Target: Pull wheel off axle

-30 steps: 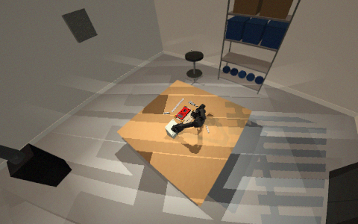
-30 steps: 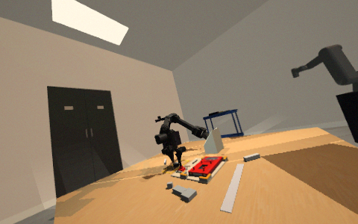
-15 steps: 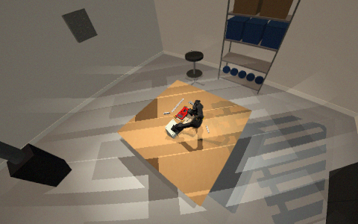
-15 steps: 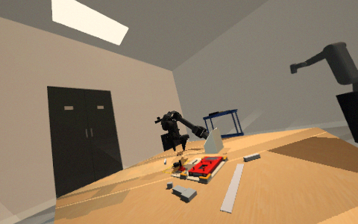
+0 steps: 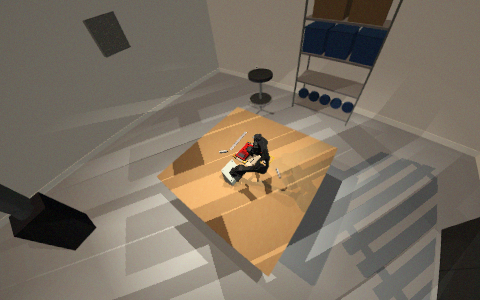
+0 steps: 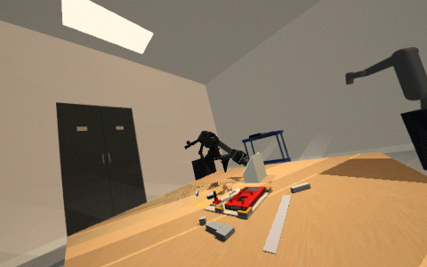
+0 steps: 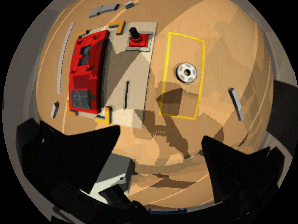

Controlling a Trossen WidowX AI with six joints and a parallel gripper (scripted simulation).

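Observation:
The wheel [image 7: 189, 72], a pale disc with a dark centre hole, lies flat inside the marked area [image 7: 187, 36], a yellow outline, near its middle. The upright axle [image 7: 134, 33] [image 6: 215, 195] is a black peg on a small red base, with no wheel on it. My gripper [image 7: 162, 136] is open and empty, its black fingers wide apart. It is raised above the table, with the wheel beyond its fingertips in the wrist view. The wheel is too small to make out surely in the top and exterior views.
A red block-like unit [image 7: 90, 70] [image 6: 245, 198] sits left of the axle on a pale plate [image 7: 143, 75] with orange corners. A pale wedge-shaped block [image 6: 253, 169] [image 7: 112, 175] stands near the arm. A grey bar [image 7: 236, 104] lies right of the marked area; a long strip [image 6: 278, 224] lies left of the red unit.

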